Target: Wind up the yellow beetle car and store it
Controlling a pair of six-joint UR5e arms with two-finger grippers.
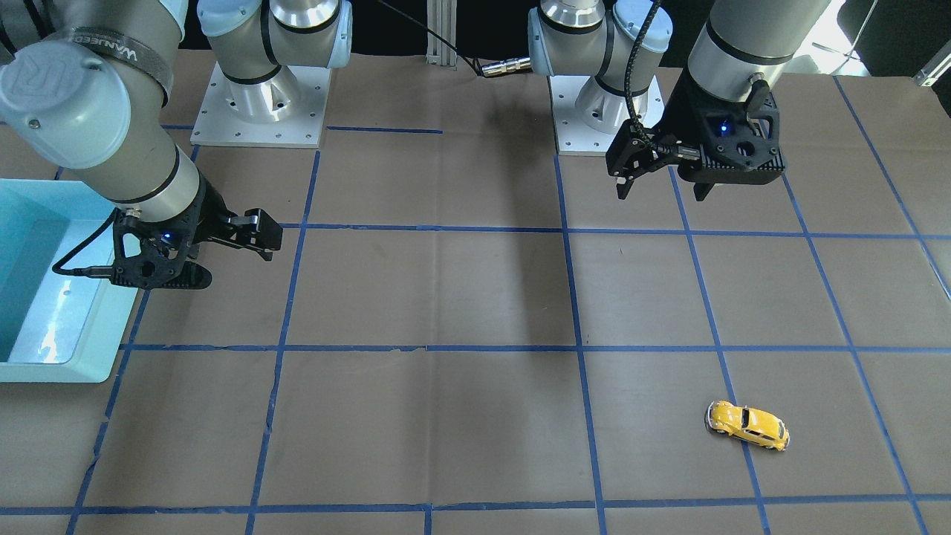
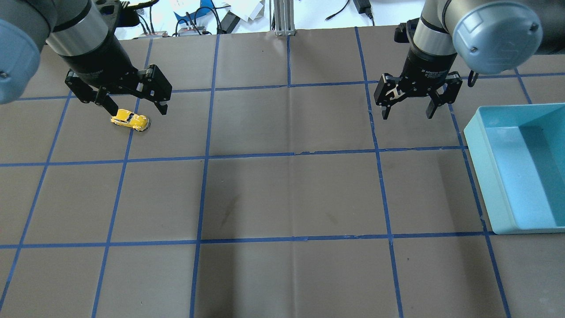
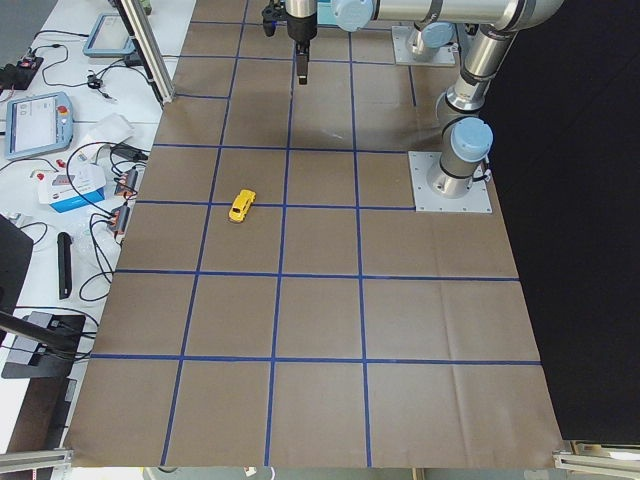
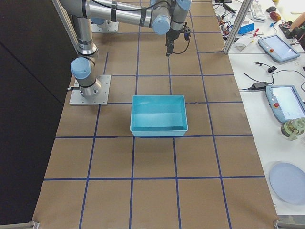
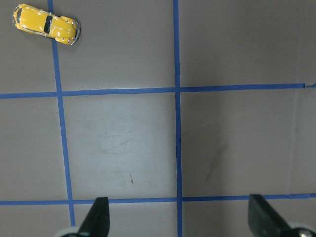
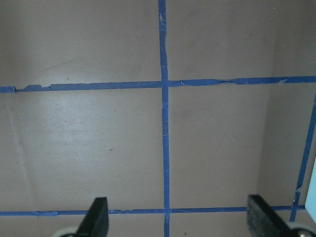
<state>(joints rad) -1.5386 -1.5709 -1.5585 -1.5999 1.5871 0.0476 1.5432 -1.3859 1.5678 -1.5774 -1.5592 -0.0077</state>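
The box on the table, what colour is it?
The box is light turquoise blue, seen best in the exterior right view.

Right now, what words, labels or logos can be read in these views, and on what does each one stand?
"WANJEE…" (last letters unclear, seen upside down): on the grey strap around the right arm.
"UR" mark, embossed: on that arm's joint cap.
White print on the black wrist collar: too small to read.
Tablet beside the table: too blurred to read.
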